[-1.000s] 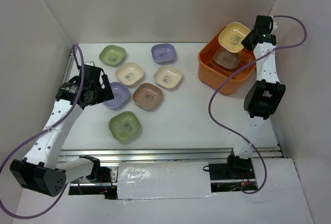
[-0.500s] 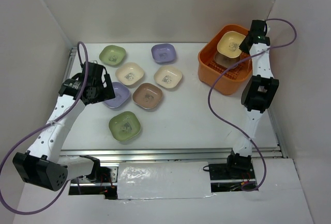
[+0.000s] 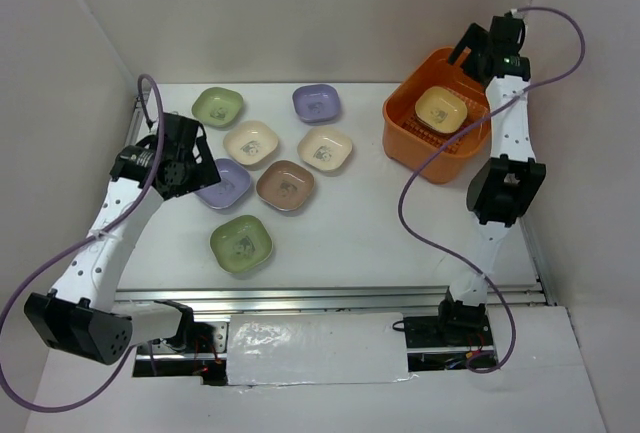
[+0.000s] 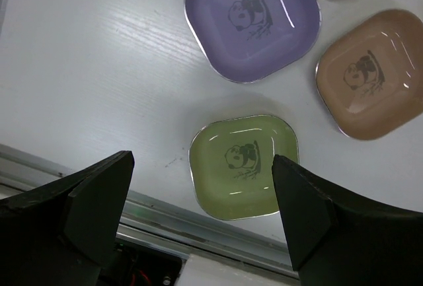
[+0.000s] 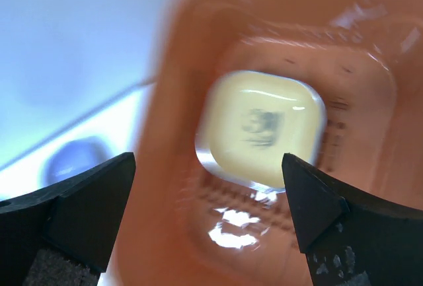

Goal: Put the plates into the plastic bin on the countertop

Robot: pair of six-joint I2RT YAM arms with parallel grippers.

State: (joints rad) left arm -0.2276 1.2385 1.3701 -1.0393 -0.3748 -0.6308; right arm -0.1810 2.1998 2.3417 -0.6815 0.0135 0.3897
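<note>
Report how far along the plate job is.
Done: a yellow plate lies in the orange bin; whether others sit under it cannot be told. In hand: nothing. The right hand is open above the bin, and the left hand is open beside a lilac plate. Left: seven plates on the countertop.

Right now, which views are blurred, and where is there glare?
Right wrist: heavily blurred; the print on the yellow plate is smeared and unreadable, with white glare patches on the floor of the orange bin. Left wrist: sharp, the panda print on the green plate is clear, mild sheen on the lilac plate. Top external: sharp, evenly lit, soft shadows only.
</note>
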